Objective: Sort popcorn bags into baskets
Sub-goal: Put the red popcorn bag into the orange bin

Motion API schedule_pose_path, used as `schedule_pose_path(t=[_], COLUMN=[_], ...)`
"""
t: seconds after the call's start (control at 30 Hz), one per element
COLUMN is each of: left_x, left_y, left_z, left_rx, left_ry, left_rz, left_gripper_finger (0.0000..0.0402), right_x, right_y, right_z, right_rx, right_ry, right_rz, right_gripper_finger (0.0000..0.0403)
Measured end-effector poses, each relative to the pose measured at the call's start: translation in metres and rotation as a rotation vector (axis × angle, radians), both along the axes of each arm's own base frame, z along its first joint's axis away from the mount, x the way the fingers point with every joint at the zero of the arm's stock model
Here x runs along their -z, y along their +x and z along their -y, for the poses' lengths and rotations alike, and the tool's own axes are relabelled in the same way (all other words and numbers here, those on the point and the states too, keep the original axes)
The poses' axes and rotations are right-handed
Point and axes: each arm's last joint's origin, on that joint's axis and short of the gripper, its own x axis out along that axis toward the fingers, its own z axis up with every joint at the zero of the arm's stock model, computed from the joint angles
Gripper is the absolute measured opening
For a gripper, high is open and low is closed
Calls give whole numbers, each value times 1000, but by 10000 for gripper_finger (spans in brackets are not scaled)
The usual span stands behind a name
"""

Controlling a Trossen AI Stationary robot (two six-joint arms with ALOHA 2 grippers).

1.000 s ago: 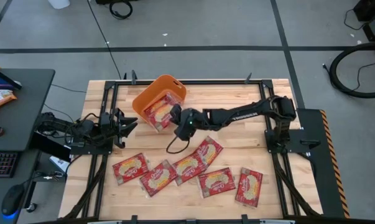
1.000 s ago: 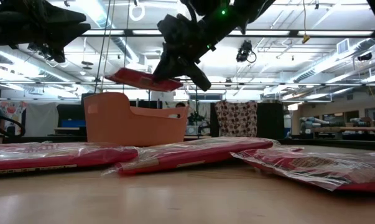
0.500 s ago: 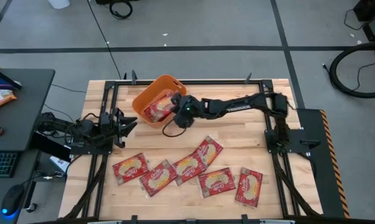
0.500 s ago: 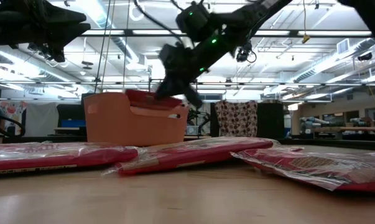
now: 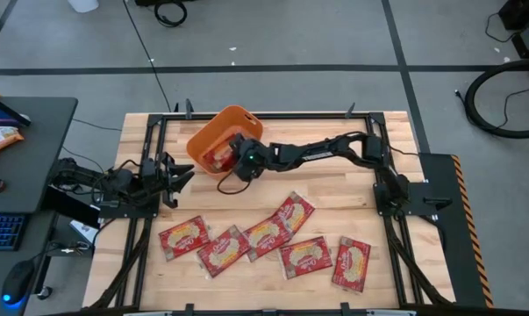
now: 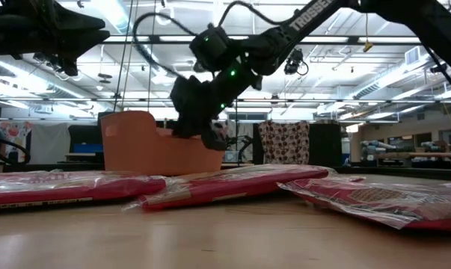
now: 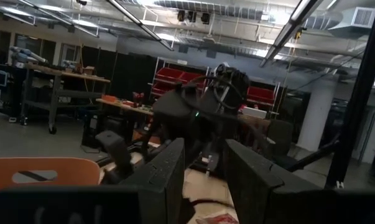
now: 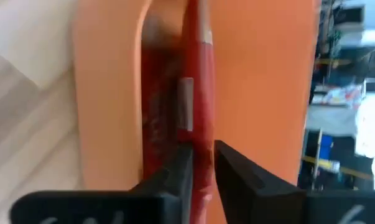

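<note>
The right pincer (image 5: 239,154) reaches over the rim of the orange tub (image 5: 213,130) at the far side of the worktop (image 5: 334,197). Its two fingers (image 8: 175,171) are opening to let go of a red bag (image 8: 196,99). The bag stands on its edge inside the tub, and another bag (image 8: 159,124) lies just beside it against the tub wall. From above, red bags (image 5: 218,156) show inside the tub next to the pincer.

From the low camera, the right pincer (image 6: 199,123) dips down behind the tub's (image 6: 161,149) rim.

Six more bags lie flat on the near part of the worktop, well apart from the tub. One bag (image 5: 184,237) is farthest left. Three bags (image 5: 262,233) overlap in a row in the middle. Two bags (image 5: 352,263) lie to the right.

The left pincer (image 5: 175,174) waits at the left edge of the worktop, up off the wood. Its fingers (image 7: 162,177) are spread apart and hold nothing.
</note>
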Motion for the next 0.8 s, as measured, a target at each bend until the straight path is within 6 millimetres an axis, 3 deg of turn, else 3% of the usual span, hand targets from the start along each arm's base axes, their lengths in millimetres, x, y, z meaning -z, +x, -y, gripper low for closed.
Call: schedule_pose_path(t=[0.13, 0.33, 0.57, 0.8], left_x=[0, 0, 0, 0], left_y=[0, 0, 0, 0], left_z=[0, 0, 0, 0], left_rx=[0, 0, 0, 2], left_ry=[0, 0, 0, -4], left_rz=[0, 0, -1, 0], left_gripper_finger=[117, 117, 117, 117], right_x=[-4, -30, -51, -45], right_y=[2, -5, -22, -35], right_z=[-5, -33, -96, -158], right_rx=[68, 149, 133, 26], right_ry=[-12, 24, 231, 533], right_rz=[11, 38, 21, -79], right_gripper_finger=[110, 135, 138, 139])
